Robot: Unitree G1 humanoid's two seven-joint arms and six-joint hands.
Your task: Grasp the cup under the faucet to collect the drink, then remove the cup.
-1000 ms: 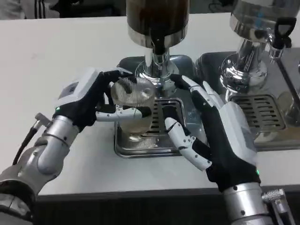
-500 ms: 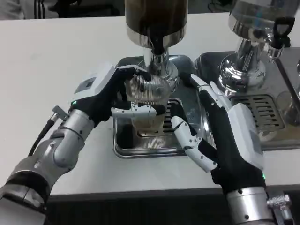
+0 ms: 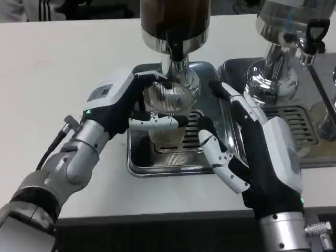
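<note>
A clear ribbed plastic cup (image 3: 167, 107) stands over the metal drip tray (image 3: 137, 157), right below the black faucet (image 3: 177, 51) of the dark drink dispenser (image 3: 174, 23). My left hand (image 3: 123, 105) grips the cup from its left side, thumb across the front and fingers round the back. My right hand (image 3: 247, 149) hangs over the tray's right side with fingers spread and nothing in them, a little apart from the cup. The cup looks empty or nearly so; I cannot tell whether liquid is flowing.
A second silver dispenser (image 3: 281, 37) with its own slotted drip tray (image 3: 294, 126) stands at the right. The white table (image 3: 63, 68) stretches to the left and back. The table's front edge runs just below my forearms.
My left hand has carried the cup a little to the right. The right hand has drifted slightly right and forward, still empty.
</note>
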